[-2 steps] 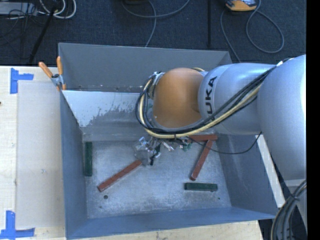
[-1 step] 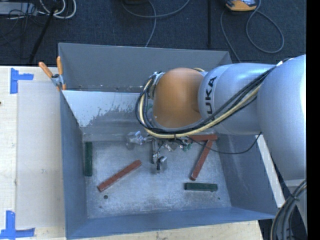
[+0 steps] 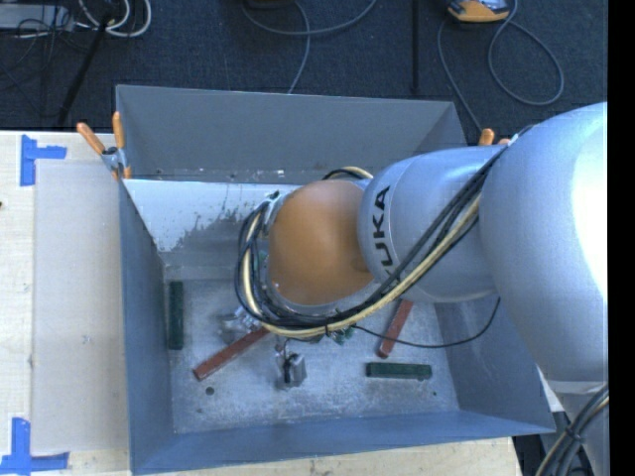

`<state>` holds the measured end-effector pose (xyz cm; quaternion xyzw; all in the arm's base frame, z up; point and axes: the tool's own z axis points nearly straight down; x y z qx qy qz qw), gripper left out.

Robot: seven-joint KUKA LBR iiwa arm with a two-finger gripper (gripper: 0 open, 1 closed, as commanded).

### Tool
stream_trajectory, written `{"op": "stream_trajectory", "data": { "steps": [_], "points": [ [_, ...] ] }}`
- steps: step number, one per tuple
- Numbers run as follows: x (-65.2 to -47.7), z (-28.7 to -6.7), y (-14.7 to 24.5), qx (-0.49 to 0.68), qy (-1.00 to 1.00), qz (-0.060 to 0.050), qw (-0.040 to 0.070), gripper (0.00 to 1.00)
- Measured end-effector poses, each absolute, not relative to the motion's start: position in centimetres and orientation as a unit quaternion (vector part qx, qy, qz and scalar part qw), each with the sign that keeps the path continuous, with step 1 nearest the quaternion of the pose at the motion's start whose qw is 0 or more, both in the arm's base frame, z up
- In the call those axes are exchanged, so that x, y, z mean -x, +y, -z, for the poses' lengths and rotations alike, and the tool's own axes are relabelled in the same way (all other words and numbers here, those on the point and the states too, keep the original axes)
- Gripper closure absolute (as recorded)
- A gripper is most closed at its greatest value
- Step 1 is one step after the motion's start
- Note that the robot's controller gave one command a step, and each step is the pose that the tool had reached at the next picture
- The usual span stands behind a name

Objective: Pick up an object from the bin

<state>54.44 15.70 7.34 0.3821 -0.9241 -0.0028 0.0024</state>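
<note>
My gripper [image 3: 290, 368] hangs low over the middle of the bin floor, below the orange wrist cover. A long brown stick [image 3: 230, 353] lies slanted just left of it, its upper end running under the wrist. To the right, a dark green bar [image 3: 399, 371] lies flat on the floor. A reddish-brown stick [image 3: 394, 327] leans above that bar, partly hidden by the arm.
Another dark green bar [image 3: 174, 315] lies upright along the left side of the floor. A small dark speck [image 3: 210, 392] sits near the front left. The arm and its cables cover the back and right of the bin.
</note>
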Motion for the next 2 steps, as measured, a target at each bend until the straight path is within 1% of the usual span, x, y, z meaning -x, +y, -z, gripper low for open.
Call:
{"op": "stream_trajectory", "data": {
  "steps": [1,2],
  "points": [
    [-54.8,-7.4,15.3,-0.378,-0.926,0.001,0.001,1.0],
    [-56.6,-21.3,15.2,-0.376,-0.927,0.0,-0.005,1.0]
  ]
}}
